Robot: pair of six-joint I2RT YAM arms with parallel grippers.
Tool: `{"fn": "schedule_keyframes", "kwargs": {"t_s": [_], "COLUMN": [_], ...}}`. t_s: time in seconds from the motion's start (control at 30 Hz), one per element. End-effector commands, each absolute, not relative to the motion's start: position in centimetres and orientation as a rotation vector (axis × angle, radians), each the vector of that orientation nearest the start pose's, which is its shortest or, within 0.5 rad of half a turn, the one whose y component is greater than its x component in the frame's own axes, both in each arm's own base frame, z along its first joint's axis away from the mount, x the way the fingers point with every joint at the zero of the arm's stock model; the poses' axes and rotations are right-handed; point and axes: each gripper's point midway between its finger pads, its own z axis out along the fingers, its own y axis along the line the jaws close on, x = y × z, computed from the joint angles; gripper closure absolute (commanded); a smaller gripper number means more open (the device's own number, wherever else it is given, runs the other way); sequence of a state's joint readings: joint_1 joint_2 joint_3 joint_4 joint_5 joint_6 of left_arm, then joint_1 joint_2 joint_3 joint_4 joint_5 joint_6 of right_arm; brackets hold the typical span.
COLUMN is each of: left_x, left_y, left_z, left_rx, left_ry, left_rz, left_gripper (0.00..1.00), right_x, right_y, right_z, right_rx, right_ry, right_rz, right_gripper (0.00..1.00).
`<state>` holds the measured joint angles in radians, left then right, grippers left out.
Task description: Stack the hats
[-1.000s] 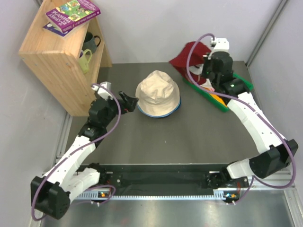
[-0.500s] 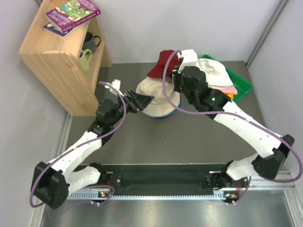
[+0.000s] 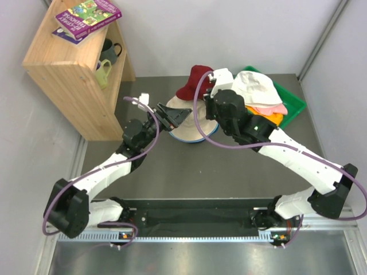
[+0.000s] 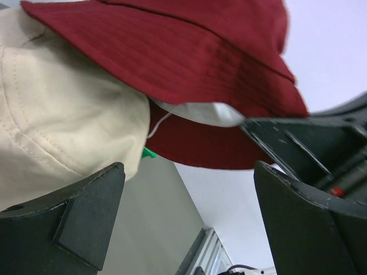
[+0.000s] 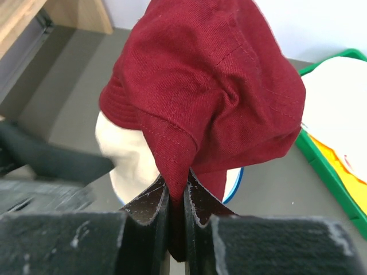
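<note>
Top view: bright, flat, diffuse overhead light. The table (image 3: 172,172) is evenly lit, with only soft shadows under the arms and mild glare on the metal strip (image 3: 200,255) at the near edge; sharp throughout. Left wrist: background upper right blown out white, left gripper fingers (image 4: 74,212) close and fairly sharp, dark red hat (image 4: 189,51) weave crisp. Right wrist: hat folds shade themselves, right gripper fingers (image 5: 146,209) dark, lower-left corner smeared.
</note>
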<state>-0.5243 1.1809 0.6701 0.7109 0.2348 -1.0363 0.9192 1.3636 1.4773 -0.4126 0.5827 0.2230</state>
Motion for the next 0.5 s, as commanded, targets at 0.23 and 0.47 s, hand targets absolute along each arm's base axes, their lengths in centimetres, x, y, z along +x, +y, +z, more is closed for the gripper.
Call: {"fn": "schedule_keyframes", "kwargs": {"t_s": [0.23,0.47], "left_x": [33.0,33.7], "left_y": [-27.1,-27.6], "left_z": [36.6,37.3], "left_rx": [-0.174,-0.171], "left_ry": [1.303,1.247], "left_rz": [-1.489,-1.530], "left_gripper": [0.02,0.11], "right_x": [28.9,28.8], "right_y": [27.5,27.5], "right_z": [37.5,36.9], "right_rx": [-0.230,-0.232], "right_ry": [1.755,1.769], "right_rz": [0.390,0.390], "right_gripper": [1.00,1.00]}}
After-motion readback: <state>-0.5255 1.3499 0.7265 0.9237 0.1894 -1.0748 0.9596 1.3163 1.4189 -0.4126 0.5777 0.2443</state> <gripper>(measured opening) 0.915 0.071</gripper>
